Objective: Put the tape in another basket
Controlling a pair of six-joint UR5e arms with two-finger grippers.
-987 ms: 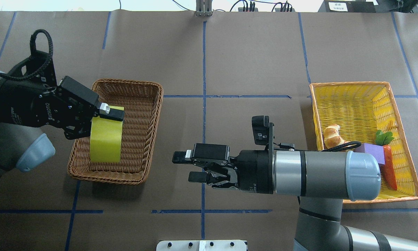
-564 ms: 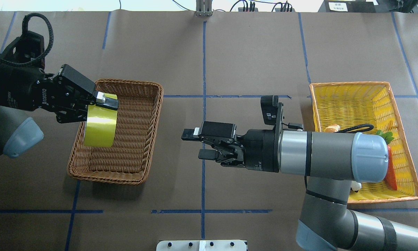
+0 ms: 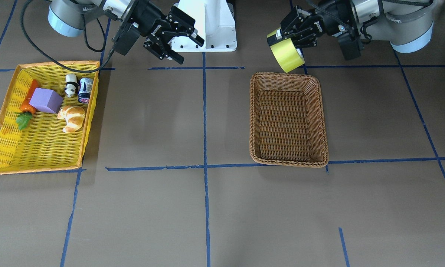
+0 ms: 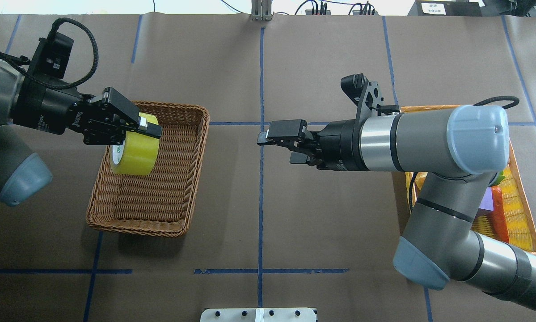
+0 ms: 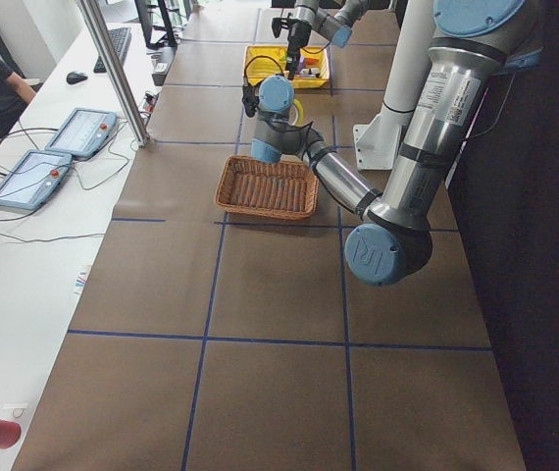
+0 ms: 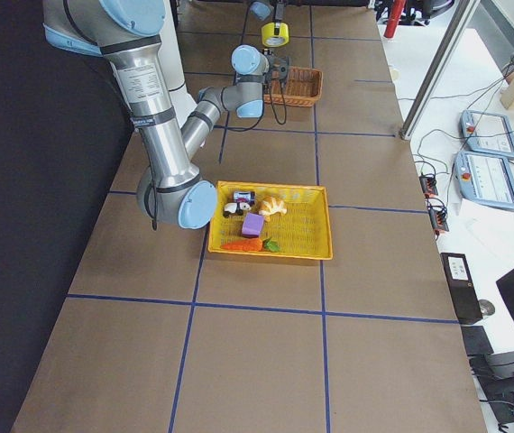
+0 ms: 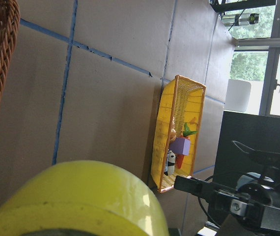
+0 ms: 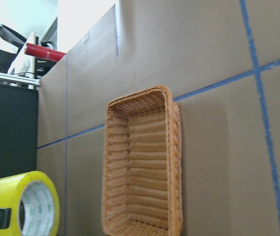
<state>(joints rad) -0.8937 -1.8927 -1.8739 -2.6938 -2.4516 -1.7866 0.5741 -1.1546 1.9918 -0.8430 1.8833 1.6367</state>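
The yellow tape roll (image 4: 133,151) is held in my left gripper (image 4: 138,134), which is shut on its rim. It hangs in the air above the robot-side part of the brown wicker basket (image 4: 171,179), which holds nothing. The front view shows the tape (image 3: 286,55), left gripper (image 3: 287,46) and basket (image 3: 287,118). The tape fills the bottom of the left wrist view (image 7: 76,201) and shows in the right wrist view (image 8: 24,206) beside the basket (image 8: 142,162). My right gripper (image 4: 276,147) is open and empty near the table's middle, pointing toward the left arm; it also shows in the front view (image 3: 189,49).
The bright yellow tray (image 3: 7,148) on the right arm's side holds a croissant (image 3: 72,116), a purple block (image 3: 46,100), a carrot (image 3: 29,96), a panda toy (image 3: 71,84) and a can (image 3: 85,90). Blue tape lines cross the brown table. The robot's white base (image 3: 205,26) stands between the arms.
My left gripper has lowered the tape and drawn it back and left over the basket. My right arm has swung away from the robot's side and to the right, still open.
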